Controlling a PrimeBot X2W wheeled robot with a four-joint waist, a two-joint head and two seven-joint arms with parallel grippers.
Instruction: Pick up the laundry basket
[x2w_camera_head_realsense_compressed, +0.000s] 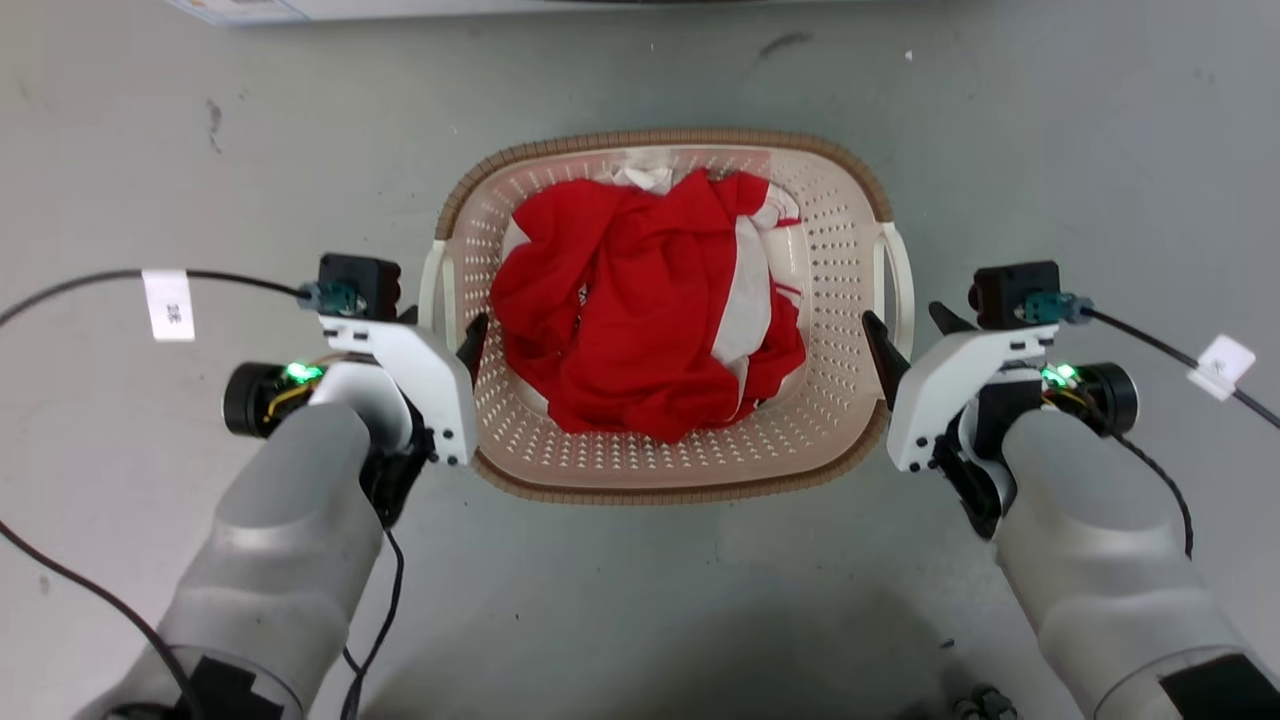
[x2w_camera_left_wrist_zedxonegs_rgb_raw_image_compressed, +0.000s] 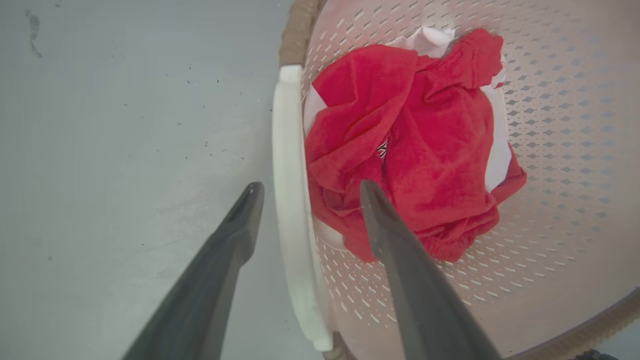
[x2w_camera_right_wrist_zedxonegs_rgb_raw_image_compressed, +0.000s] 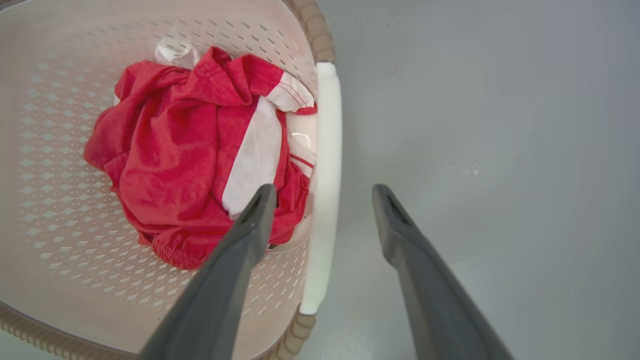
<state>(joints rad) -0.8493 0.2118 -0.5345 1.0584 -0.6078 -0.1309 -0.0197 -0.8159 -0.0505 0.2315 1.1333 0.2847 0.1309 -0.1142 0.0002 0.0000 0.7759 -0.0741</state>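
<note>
- The laundry basket (x2w_camera_head_realsense_compressed: 660, 137) sits on the grey floor (x2w_camera_head_realsense_compressed: 200, 150) between the two arms, with a red and white garment (x2w_camera_head_realsense_compressed: 640, 310) heaped inside.
- The left gripper (x2w_camera_left_wrist_zedxonegs_rgb_raw_image_compressed: 311, 186) has its jaws spread astride the left handle (x2w_camera_left_wrist_zedxonegs_rgb_raw_image_compressed: 290, 200), one finger inside the basket and one outside. The right gripper (x2w_camera_right_wrist_zedxonegs_rgb_raw_image_compressed: 324, 190) straddles the right handle (x2w_camera_right_wrist_zedxonegs_rgb_raw_image_compressed: 325, 175) likewise, and neither pinches anything yet.
- Each inner finger lies close to the cloth (the left one overlaps it in the wrist view), so closing could trap fabric against the handle and weaken the hold.
- Both grippers seem set near the middle of their handles, so neither end should sag when lifted.
- If one side closes or rises first, the smooth handle could slip and the basket tilt.
</note>
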